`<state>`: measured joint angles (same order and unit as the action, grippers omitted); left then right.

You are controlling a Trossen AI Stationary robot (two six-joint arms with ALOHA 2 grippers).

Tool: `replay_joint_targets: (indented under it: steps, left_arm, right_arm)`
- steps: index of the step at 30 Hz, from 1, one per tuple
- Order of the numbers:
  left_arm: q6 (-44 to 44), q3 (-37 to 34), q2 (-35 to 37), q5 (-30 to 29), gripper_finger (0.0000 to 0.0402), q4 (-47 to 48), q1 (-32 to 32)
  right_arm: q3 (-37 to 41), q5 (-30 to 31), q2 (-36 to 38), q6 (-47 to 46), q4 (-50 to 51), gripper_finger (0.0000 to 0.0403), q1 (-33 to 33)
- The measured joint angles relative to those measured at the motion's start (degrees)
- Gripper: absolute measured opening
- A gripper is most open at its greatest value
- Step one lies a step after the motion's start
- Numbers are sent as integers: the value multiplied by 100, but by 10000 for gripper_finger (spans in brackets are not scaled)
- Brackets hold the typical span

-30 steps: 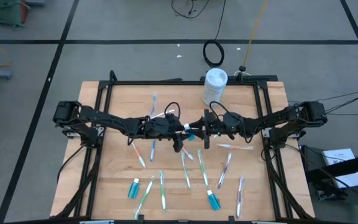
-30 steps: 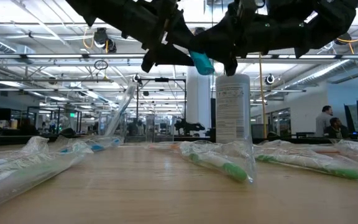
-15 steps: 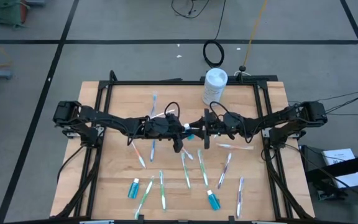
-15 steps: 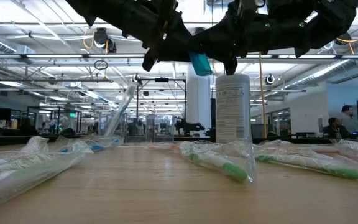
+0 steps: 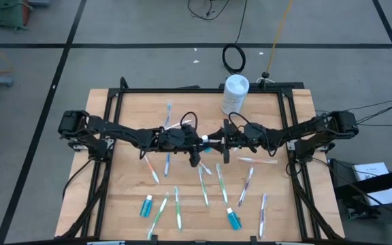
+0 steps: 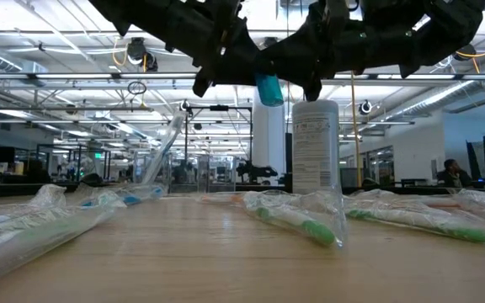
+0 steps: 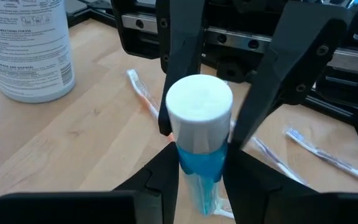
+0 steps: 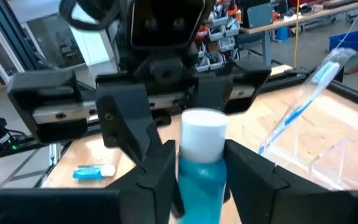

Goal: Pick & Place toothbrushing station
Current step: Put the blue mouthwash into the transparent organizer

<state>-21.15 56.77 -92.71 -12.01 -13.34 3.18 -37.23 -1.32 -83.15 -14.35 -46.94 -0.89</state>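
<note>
Over the middle of the desk [image 5: 128,109] the 2 arms meet, well above the wood. The left gripper [image 5: 201,145] has its fingers [image 7: 166,180] closed on a small blue tube [image 6: 269,88] with a white cap. The right gripper [image 5: 220,144] faces it, fingers [image 8: 157,171] flanking the same tube, though I cannot tell whether they clamp it. Wrapped toothbrushes [image 5: 203,185] lie scattered below.

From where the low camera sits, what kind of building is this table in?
Probably a large open robotics lab or workshop: exposed ceiling beams with strip lights, rows of glass partitions, and people seated at workstations far behind.
</note>
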Motion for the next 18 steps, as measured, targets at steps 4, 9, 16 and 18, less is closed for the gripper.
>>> replay_joint_targets:
  steps: [4,9,16,18]
  left_arm:
    - [55,-2,0,-11,112,5,0]
    - [111,-1,0,-75,113,131,-2]
    - [408,-2,261,-172,113,545,-11]
    - [481,0,450,-409,113,893,-11]
  right_arm:
    - [0,-2,2,15,5,158,0]
    - [0,-18,2,42,25,180,2]
    - [1,-41,292,53,825,191,-37]
    - [2,-42,492,50,1460,192,-107]
